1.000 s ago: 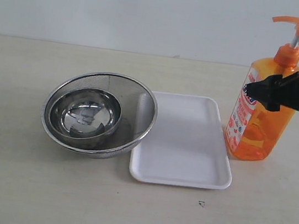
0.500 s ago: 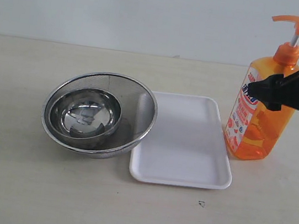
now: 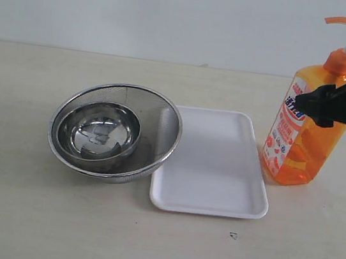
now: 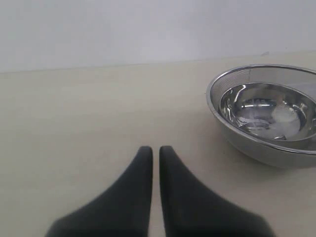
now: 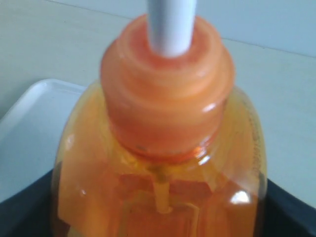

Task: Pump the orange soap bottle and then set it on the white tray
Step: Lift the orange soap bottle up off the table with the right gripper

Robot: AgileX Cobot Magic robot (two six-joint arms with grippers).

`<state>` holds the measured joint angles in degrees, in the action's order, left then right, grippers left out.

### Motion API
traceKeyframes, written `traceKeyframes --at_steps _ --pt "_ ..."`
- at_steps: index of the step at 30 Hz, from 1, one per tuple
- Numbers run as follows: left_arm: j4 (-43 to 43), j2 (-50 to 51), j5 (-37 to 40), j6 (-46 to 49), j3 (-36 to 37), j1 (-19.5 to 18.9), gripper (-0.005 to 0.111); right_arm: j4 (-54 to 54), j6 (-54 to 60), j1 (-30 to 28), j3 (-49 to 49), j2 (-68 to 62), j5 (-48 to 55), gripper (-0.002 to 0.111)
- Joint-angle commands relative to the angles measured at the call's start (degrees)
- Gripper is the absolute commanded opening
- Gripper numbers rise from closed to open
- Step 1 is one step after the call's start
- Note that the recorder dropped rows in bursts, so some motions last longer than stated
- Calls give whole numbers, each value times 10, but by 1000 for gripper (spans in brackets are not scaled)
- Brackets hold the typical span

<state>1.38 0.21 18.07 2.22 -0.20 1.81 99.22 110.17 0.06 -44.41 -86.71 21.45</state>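
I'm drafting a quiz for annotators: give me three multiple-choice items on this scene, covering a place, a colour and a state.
1. Where is the orange soap bottle relative to the white tray? A on it; B right of it in the exterior view; C behind it.
2. The pump stem is: A white; B orange; C black.
3. The left gripper is: A wide open; B shut, empty; C shut on the bottle.
Key: B, its base is off the tray's right rim; A, a white tube rises from the bottle's neck; B, its fingers are together, gripping nothing.
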Motion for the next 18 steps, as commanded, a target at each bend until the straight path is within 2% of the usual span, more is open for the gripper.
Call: traceKeyframes --at_steps 1,10,18 --pt "1 -2 -5 4 2 1 5 7 -5 -1 -3 53 0 0" --pt "1 -2 -5 4 2 1 5 7 -31 -1 -3 69 24 0" --pt "1 -2 -5 4 2 1 5 -42 -67 -1 -3 69 38 0"
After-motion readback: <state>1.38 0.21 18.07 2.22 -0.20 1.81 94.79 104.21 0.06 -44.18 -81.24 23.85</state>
